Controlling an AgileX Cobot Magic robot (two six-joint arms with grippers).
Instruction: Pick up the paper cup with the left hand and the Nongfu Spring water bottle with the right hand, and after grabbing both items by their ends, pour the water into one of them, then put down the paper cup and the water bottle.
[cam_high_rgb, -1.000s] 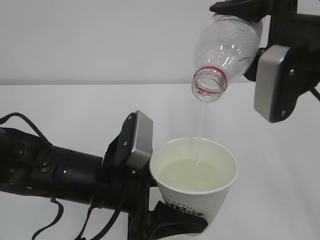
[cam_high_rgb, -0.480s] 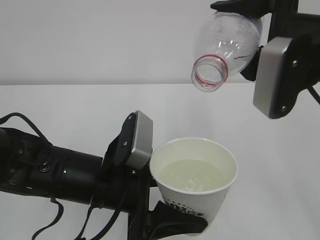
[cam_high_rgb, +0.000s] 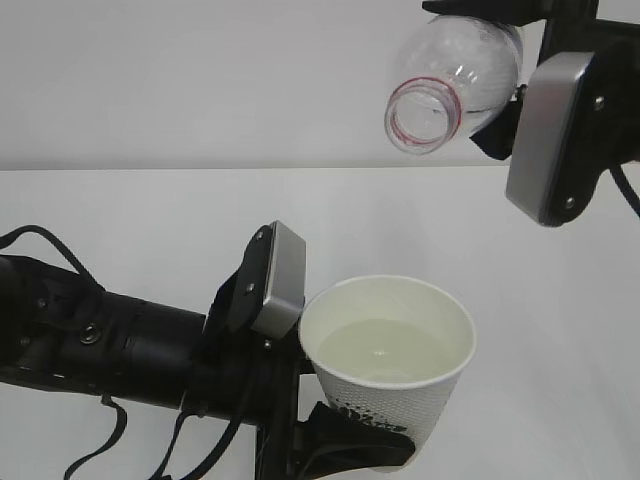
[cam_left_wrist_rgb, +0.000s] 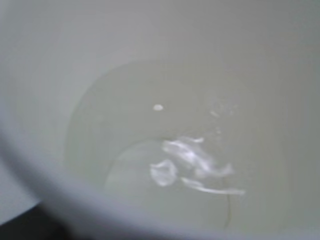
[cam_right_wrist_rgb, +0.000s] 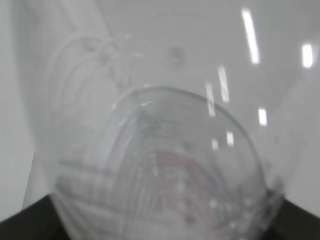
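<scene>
The left hand (cam_high_rgb: 350, 450) is gripping the paper cup (cam_high_rgb: 388, 362), which is holding water (cam_high_rgb: 385, 350) and could slop if jolted. Above the cup, the right hand (cam_high_rgb: 520, 60) is clamping the tilted Nongfu Spring water bottle (cam_high_rgb: 450, 80), and drips could miss.

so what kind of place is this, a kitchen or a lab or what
Most likely a lab or robot test bench, not a kitchen. A plain white table meets a bare white wall, with nothing else around. The only things in view are two black robot arms holding a paper cup and a water bottle.
</scene>
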